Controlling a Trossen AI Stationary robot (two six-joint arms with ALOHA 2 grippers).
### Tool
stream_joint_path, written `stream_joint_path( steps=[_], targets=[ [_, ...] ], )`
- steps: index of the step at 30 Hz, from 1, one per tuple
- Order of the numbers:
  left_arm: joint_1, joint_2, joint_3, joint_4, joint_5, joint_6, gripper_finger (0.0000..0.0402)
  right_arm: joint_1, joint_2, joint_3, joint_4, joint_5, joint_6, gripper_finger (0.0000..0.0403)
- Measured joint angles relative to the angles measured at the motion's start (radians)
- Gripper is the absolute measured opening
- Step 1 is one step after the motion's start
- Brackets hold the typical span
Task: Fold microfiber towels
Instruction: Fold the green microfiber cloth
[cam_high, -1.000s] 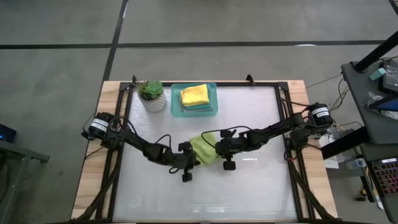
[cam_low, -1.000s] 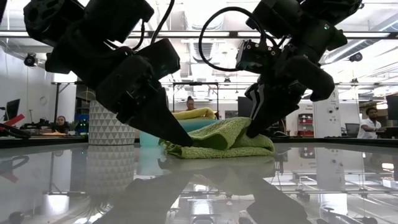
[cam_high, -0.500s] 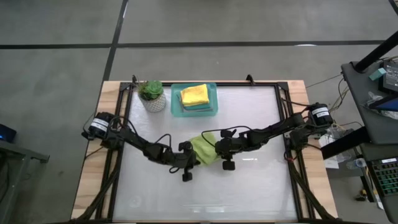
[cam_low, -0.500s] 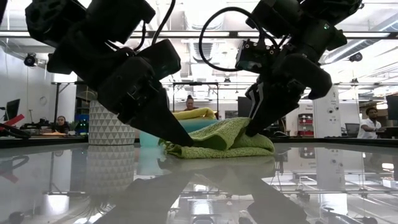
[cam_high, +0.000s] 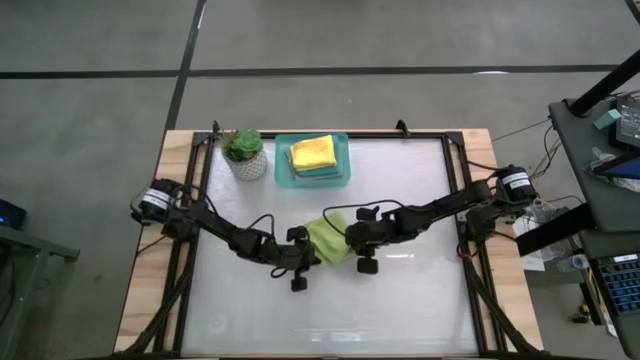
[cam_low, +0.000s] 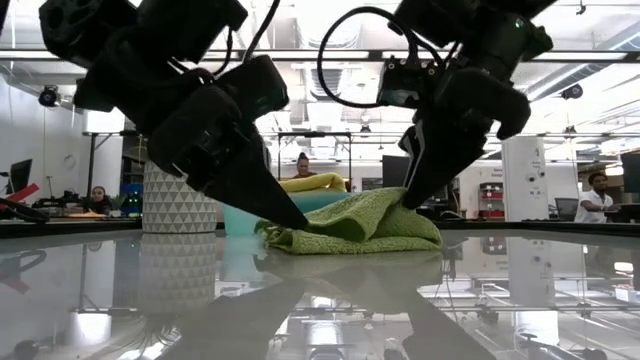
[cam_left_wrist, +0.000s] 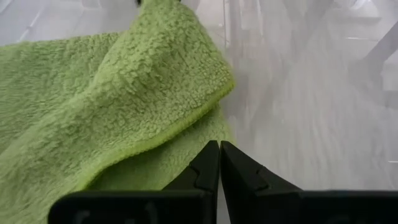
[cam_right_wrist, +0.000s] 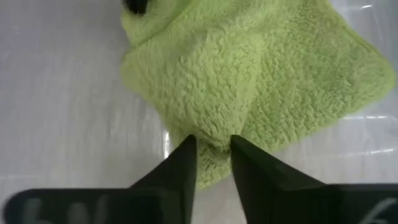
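Lying near the middle of the glossy white table (cam_high: 400, 300), the lime green fluffy microfiber towel (cam_high: 327, 240) is folded over on itself, its upper layer doubled back so a rounded fold edge shows in the left wrist view. Both dark two-finger grippers meet at it. The left gripper (cam_left_wrist: 219, 163) has its fingers pressed tightly together with nothing between them, their tips resting at the towel's edge on the table, and in the low view it slants down to the cloth's near corner. The right gripper (cam_right_wrist: 209, 155) stands over the opposite side with its fingers slightly spread, a ridge of green pile lying between the tips; whether they pinch it cannot be told. Toward the back of the table, a rigid teal rectangular tray (cam_high: 282, 165) holds a folded yellow cloth (cam_high: 312, 152) on top of a teal-blue one, and beside the tray stands a small green plant in a white faceted pot (cam_high: 244, 155).
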Motion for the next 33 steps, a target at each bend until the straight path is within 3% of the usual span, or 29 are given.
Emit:
stream_joint_path(
  steps=[5, 10, 20, 25, 33],
  targets=[
    [-0.003, -0.036, 0.001, -0.124, -0.001, 0.002, 0.0000, 0.007, 0.000, 0.019, -0.046, -0.001, 0.005, 0.0017],
    [-0.005, -0.045, 0.004, -0.262, -0.003, -0.005, 0.0000, 0.021, 0.000, 0.016, -0.081, -0.002, 0.115, 0.0013],
    [-0.007, -0.076, 0.006, -0.306, -0.002, 0.073, 0.0000, 0.068, 0.000, 0.014, -0.079, -0.011, 0.296, 0.0014],
    [-0.008, -0.096, 0.006, -0.286, -0.002, 0.058, 0.0000, 0.068, 0.000, 0.015, -0.076, -0.012, 0.304, 0.0043],
    [-0.013, -0.102, 0.006, -0.277, -0.002, 0.037, 0.0000, 0.068, 0.001, 0.071, -0.090, -0.029, 0.267, 0.0142]
  ],
)
